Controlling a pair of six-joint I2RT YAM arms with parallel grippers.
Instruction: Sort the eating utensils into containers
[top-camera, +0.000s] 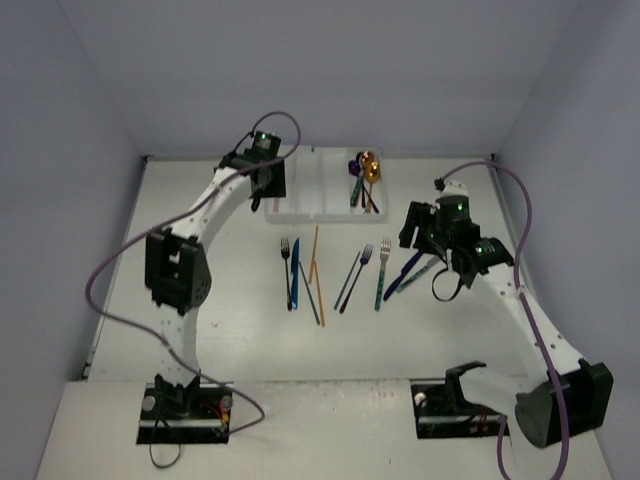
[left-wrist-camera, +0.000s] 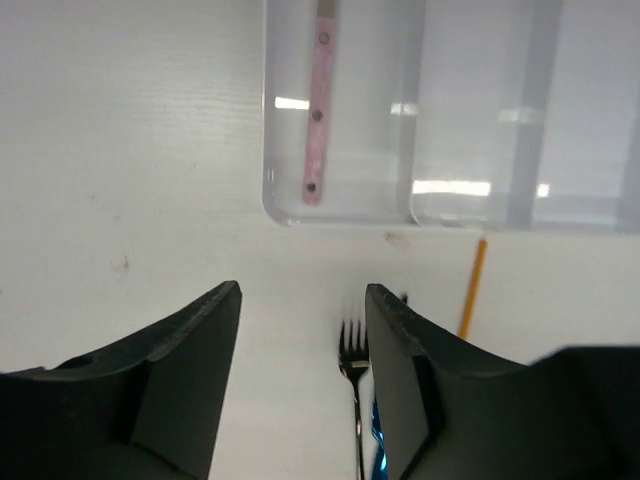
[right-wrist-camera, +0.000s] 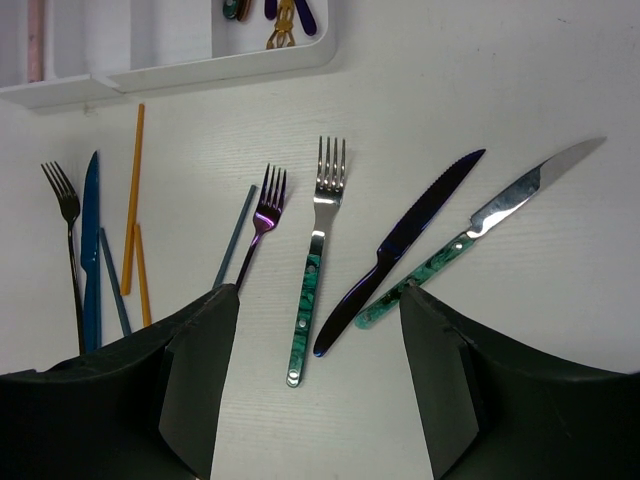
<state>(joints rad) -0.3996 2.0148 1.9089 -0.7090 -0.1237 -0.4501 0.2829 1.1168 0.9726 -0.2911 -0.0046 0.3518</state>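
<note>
- Left fingers (left-wrist-camera: 190, 380) fill the foot of our left wrist view; they stand spread apart with nothing between them, over worktop where a black fork and a blue knife lie.
- Just beyond them we see the tray (left-wrist-camera: 340, 218); a pink handle (left-wrist-camera: 317, 110) lies lengthwise in its left-end compartment.
- Right fingers (right-wrist-camera: 195, 370) likewise stand open and grip nothing; they hang above a teal fork (right-wrist-camera: 317, 260) lying on the worktop.
- Right of that fork lie a dark blue knife (right-wrist-camera: 400, 250) and a teal knife (right-wrist-camera: 480, 225), close side by side; left of it we find a purple fork (right-wrist-camera: 268, 200) just beside a grey chopstick (right-wrist-camera: 233, 235).
- Farther left lie orange chopsticks (right-wrist-camera: 134, 200), a blue knife (right-wrist-camera: 90, 250) and a black fork (right-wrist-camera: 63, 198); all are on the worktop, outside the tray.
- From above we see spoons (top-camera: 365, 172) heaped in the tray's right compartment; the left fingers hover just in front of its left end.
</note>
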